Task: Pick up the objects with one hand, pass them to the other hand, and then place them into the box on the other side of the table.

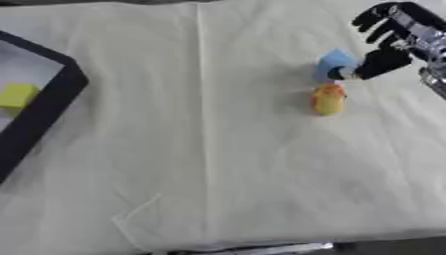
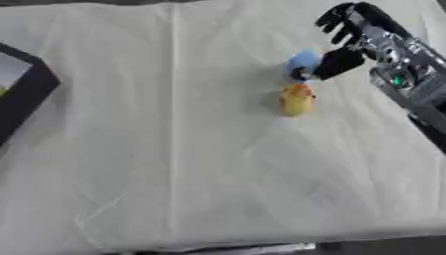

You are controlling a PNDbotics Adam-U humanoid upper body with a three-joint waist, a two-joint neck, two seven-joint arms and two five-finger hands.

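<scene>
Now right robot hand (image 2: 348,37) w/ fingers spread, thumb above blue obj (image 1: 334,63).

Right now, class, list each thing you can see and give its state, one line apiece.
Right hand: fingers spread, thumb above the blue object, not closed round it.
Blue object: on the cloth, not lifted.
Yellow-orange object: on the cloth, untouched.
Box: at the left edge, open.
Yellow block: inside the box.
Left hand: not in view.
</scene>
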